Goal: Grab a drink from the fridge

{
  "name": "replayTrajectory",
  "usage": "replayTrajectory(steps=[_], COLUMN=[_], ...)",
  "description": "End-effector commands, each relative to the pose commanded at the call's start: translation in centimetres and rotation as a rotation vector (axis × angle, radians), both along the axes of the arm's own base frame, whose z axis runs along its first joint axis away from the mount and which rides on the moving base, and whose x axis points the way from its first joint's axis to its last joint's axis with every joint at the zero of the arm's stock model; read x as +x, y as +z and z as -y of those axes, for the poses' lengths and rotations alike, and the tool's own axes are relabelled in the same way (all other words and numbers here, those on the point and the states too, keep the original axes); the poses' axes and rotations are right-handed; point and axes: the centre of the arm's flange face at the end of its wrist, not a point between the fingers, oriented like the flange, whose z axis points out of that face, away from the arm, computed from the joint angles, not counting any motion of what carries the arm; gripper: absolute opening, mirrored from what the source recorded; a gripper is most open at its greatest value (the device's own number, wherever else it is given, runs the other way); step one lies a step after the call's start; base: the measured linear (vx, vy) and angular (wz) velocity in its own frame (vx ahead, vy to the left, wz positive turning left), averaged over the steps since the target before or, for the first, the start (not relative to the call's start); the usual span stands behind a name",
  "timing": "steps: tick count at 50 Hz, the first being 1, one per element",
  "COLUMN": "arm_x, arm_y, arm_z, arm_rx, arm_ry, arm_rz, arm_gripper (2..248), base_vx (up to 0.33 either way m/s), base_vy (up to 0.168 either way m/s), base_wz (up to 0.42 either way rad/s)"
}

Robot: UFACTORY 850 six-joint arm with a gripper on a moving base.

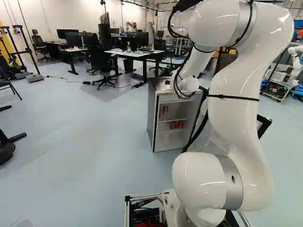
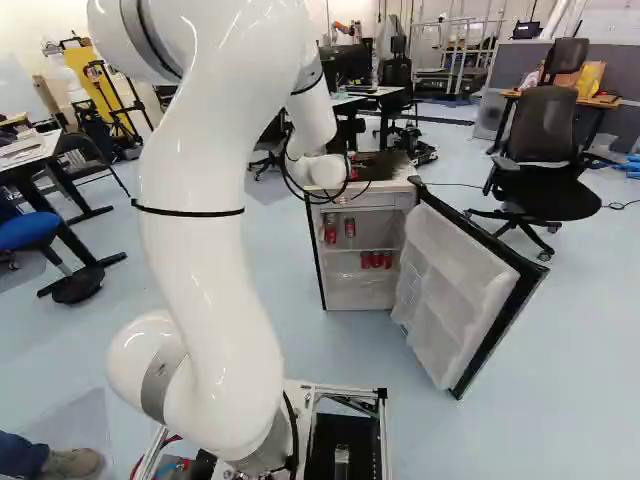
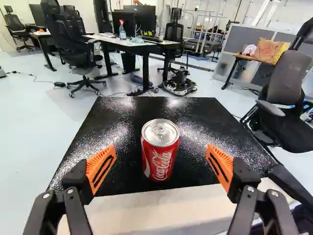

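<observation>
nearest: white arm, rising from joint at foot of both base views, bent fwd over fridge. at its end, gripper, fingers spread wide, one each side of can, orange pads angled, w/ a gap left on both sides. nothing gripped, nothing touched as far as wrist view shows.

can: red, pale metal lid w/ tab, upright on black top of fridge, btwn the pads. white script lettering down its front, w/ smaller print nearby.

below, fridge door swung open, to right of fridge in right base view. inside, more red cans on lower shelf, plus two upright above; lettering there too small to tell.

past fridge in wrist view: black office chair off to one side, then desk w/ monitors & spray bottle, any label on it too small to tell. brown bag on another table, print unclear.
</observation>
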Motion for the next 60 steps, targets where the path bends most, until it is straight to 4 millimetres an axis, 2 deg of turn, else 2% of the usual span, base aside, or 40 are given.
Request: replayTrajectory(steps=[23, 60], arm_x=[-4.4, -10.5], arm_y=[0.4, 1.3], arm_z=[0.7, 4.0], arm_rx=[0.006, 0.01], arm_ry=[-0.032, -0.129], arm_rz=[-0.022, -0.032], arm_gripper=[247, 247], base_vx=[0.0, 0.0], base_vy=[0.0, 0.0], base_wz=[0.0, 0.0])
